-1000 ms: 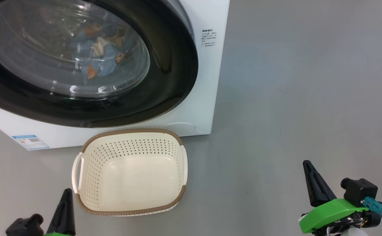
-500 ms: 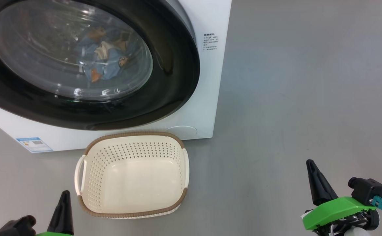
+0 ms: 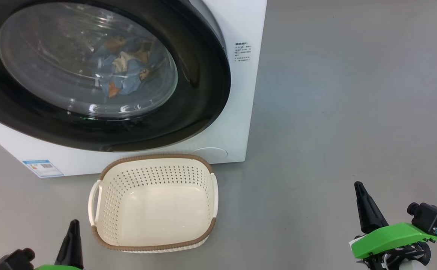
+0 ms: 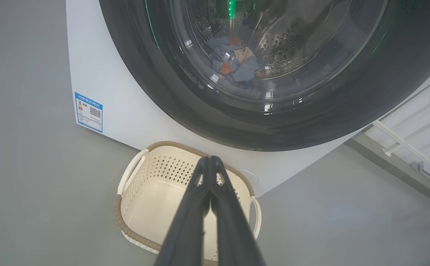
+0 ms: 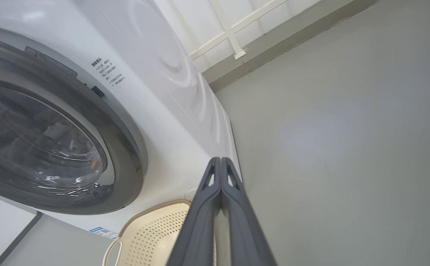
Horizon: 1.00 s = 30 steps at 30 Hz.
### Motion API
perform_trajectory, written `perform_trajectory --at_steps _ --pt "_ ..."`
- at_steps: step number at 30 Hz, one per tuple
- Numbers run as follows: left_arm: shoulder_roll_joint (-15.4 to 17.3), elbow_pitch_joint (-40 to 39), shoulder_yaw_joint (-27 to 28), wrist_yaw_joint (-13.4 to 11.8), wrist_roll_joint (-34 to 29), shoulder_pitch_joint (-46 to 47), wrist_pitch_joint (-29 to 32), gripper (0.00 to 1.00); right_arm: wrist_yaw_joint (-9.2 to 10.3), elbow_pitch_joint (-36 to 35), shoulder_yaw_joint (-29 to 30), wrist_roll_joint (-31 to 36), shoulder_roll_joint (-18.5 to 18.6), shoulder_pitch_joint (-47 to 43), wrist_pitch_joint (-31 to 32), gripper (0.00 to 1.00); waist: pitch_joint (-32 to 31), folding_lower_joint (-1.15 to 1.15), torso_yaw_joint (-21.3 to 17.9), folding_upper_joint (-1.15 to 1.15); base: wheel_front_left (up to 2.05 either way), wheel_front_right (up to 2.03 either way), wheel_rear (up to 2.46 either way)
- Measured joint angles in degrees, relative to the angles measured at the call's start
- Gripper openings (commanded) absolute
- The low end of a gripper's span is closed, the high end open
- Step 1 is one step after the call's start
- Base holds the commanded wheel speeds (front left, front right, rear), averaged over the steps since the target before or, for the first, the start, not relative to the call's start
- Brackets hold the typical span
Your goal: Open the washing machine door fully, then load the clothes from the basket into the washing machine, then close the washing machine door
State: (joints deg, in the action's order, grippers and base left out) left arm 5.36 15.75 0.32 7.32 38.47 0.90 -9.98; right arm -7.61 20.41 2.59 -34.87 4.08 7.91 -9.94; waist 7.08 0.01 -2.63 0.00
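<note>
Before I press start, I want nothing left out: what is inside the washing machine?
Through the closed washing machine door, the clothes lie in the steel drum: light-blue fabric with orange and cream prints. The door's black ring hides the drum's edges. The basket holds nothing.

Laundry corner in a plain test room.
From where I stand, a white washing machine (image 3: 239, 112) sits straight on a smooth grey floor (image 3: 353, 93), with a laundry basket (image 3: 154, 156) before it and a pale panelled wall (image 5: 200, 22) behind.
</note>
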Motion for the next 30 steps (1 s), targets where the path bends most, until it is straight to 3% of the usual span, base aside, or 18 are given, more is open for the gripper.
perform_trajectory --at_steps 30 --pt "-0.6 0.0 0.6 0.0 17.4 0.3 4.8 0.00 0.03 -1.3 1.2 -18.5 -0.1 -0.1 4.9 0.00 -2.2 0.00 0.8 0.00 0.00 0.00 0.00"
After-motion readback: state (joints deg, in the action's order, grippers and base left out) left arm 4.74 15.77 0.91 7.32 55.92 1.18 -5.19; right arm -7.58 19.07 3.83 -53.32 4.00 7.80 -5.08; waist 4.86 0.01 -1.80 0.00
